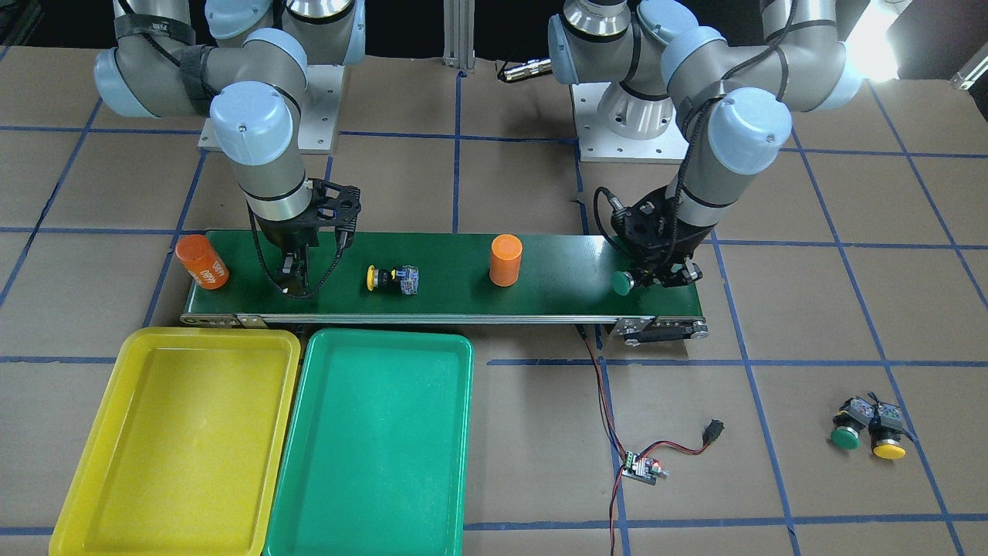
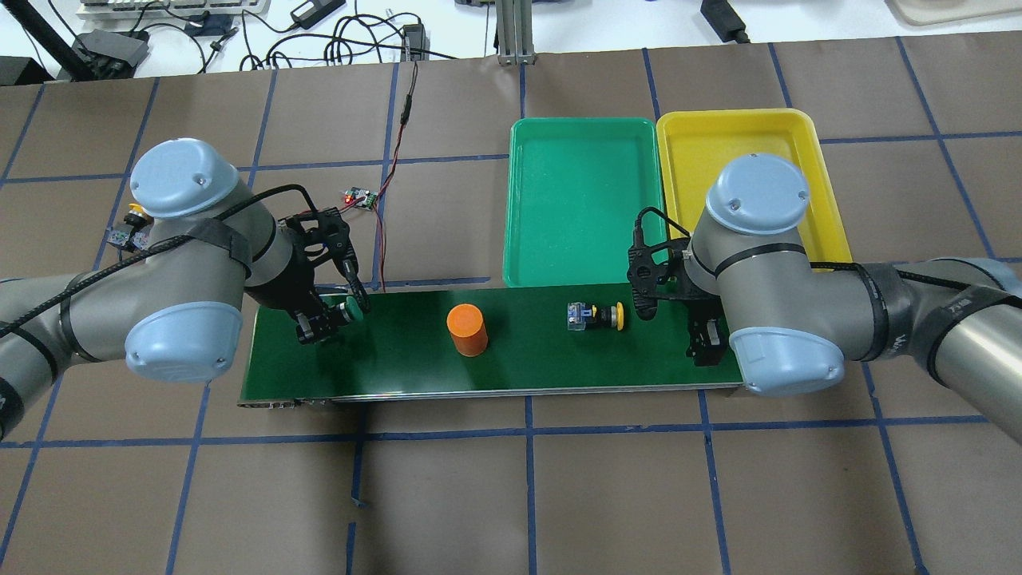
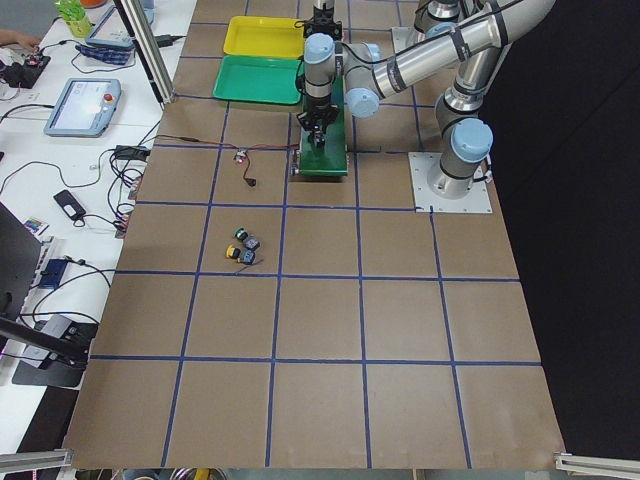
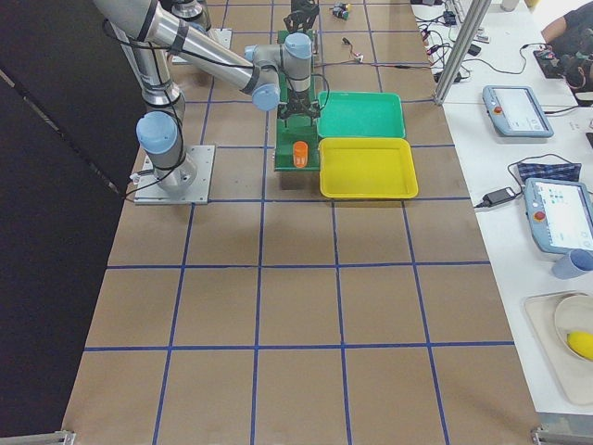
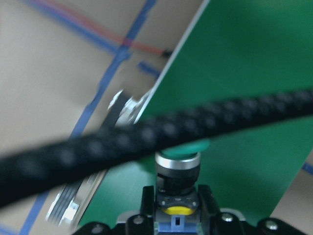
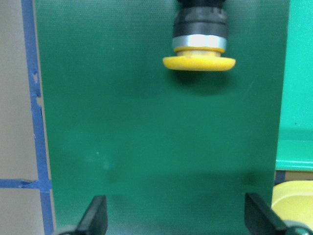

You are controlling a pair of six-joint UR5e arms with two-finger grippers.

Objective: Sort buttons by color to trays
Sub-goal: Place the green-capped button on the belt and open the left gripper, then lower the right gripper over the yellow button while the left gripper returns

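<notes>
Green-capped button [image 1: 621,283] has its dark body between the opening fingers [image 5: 147,200] of the left gripper [image 1: 662,276], its cap sticking out past the fingertips. It is low over the conveyor belt [image 1: 556,266], at the end on the robot's left; I cannot tell whether it touches the surface. The right gripper [image 1: 296,279] hangs just above the belt near its other end with its fingers [image 6: 98,215] spread wide apart and nothing between them. A yellow-capped button [image 1: 390,279] lies on its side on the belt a little ahead of that gripper, cap turned towards it. Farther along, between the two grippers, an orange cylinder [image 1: 505,260] stands upright. A second orange cylinder [image 1: 202,262], with printed numbers, leans at the belt's end beyond the right gripper. On the operators' side of the belt, the yellow tray [image 1: 177,440] and the green tray [image 1: 370,440] lie side by side, edges touching, both bare inside. The yellow one is the farther out towards the robot's right. Two more buttons [image 1: 868,428], one green and one yellow, sit together on the brown table, well apart from the belt, out past the left arm. A small circuit board [image 1: 641,467] with red and black wires lies near the belt's left end.
</notes>
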